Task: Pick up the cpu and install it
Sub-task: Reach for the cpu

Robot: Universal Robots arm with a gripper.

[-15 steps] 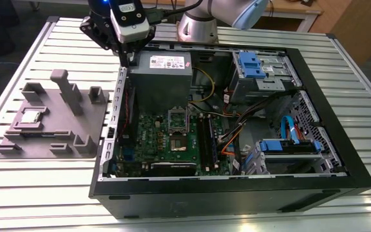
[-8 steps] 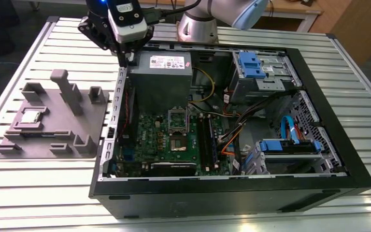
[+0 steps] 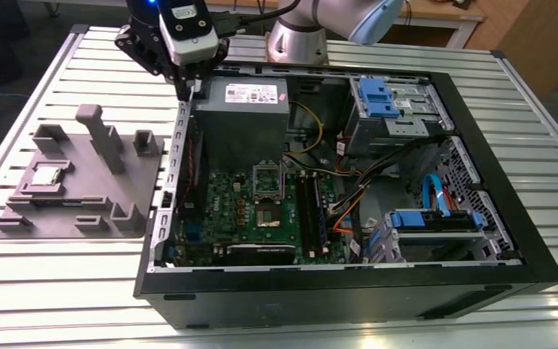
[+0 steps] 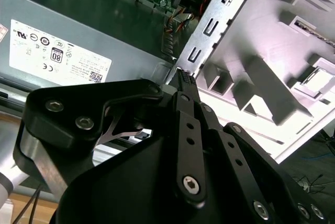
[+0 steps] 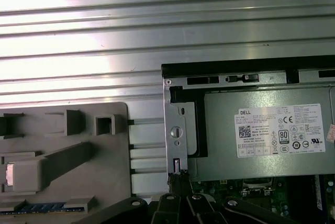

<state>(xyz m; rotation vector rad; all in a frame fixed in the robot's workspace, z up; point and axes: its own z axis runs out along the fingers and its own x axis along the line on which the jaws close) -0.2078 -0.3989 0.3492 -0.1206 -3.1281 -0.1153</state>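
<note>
Outside the open black metal computer case (image 3: 540,273), cpu (image 3: 46,177): small flat square chip, silvery metal top, pale rim; lying flat in a shallow pocket of the grey moulded plastic fixture tray (image 3: 114,211), off the case's wall on the exterior view's left, touched by nothing.
fixture tray: flat on the table, just beside the case on the exterior view's left; upright posts and open pockets across its top.
gripper (image 3: 191,89): black two-finger metal tool, pointing down over the case's rear corner nearest the fixture tray, well apart from the cpu; fingertips (image 4: 183,77) clenched together, nothing between them; in the first wrist view, gripper (image 5: 177,176) just over the case's bare metal rim.
robot arm (image 3: 304,33): silver-grey, jointed, behind the case's rear wall.
power supply (image 3: 243,123): big grey metal box with a white label, inside the case at that same rear corner, just beside the gripper.
motherboard (image 3: 230,203): green circuit board, flat on the case floor, on the half nearest the fixture tray.
socket frame (image 3: 267,177): grey rectangular metal, on the motherboard, near the middle of the case.
drive bays (image 3: 391,98): grey metal with blue plastic latches, inside the case on the exterior view's right.
table (image 3: 56,291): slatted silver aluminium, under the case and the fixture tray.
</note>
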